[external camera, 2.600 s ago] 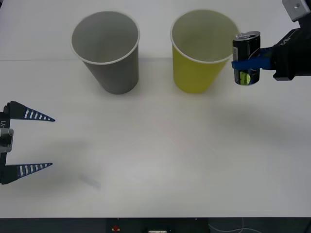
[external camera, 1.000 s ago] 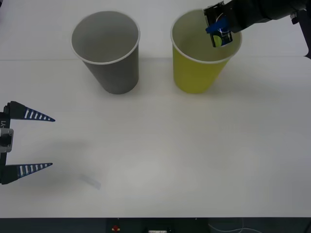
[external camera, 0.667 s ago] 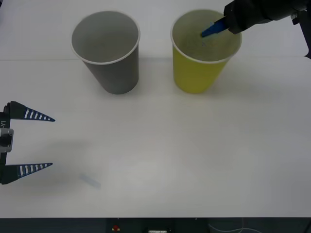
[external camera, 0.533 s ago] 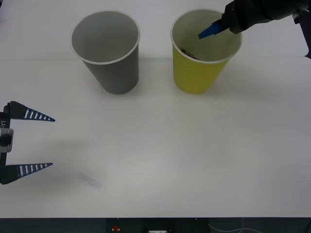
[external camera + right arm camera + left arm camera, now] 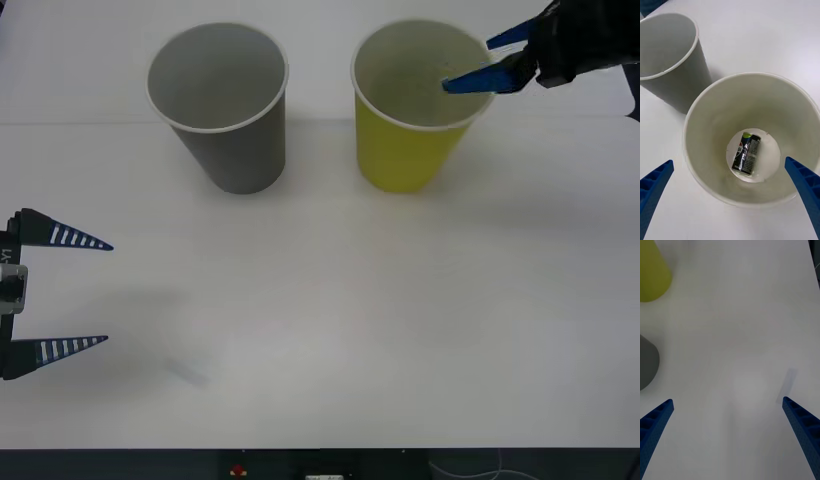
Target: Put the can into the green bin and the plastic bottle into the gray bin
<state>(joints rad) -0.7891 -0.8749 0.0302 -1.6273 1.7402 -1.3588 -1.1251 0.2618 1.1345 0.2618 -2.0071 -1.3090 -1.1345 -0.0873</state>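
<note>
Looking first at the front view, the right gripper (image 5: 485,62) hangs over the far-right rim of the green bin (image 5: 410,150) with its blue fingers spread apart and nothing between them, whereas earlier it held the can tilted over that same mouth; the drop has evidently been made and the arm has begun to pull back toward the right. The gray bin (image 5: 235,140) stands beside the green one, apart from it and holding nothing visible, and the left gripper (image 5: 75,292) waits released at the near-left edge of the white table (image 5: 330,320), unmoved. Turning to the right wrist view, the can (image 5: 746,152) lies on its side on the bottom of the green bin, label up, between the released fingers (image 5: 805,189), so the first half of the task looks done. Through the left wrist view, bare tabletop lies between the open fingers, with both bins' bases beyond; I cannot make out any plastic bottle.
</note>
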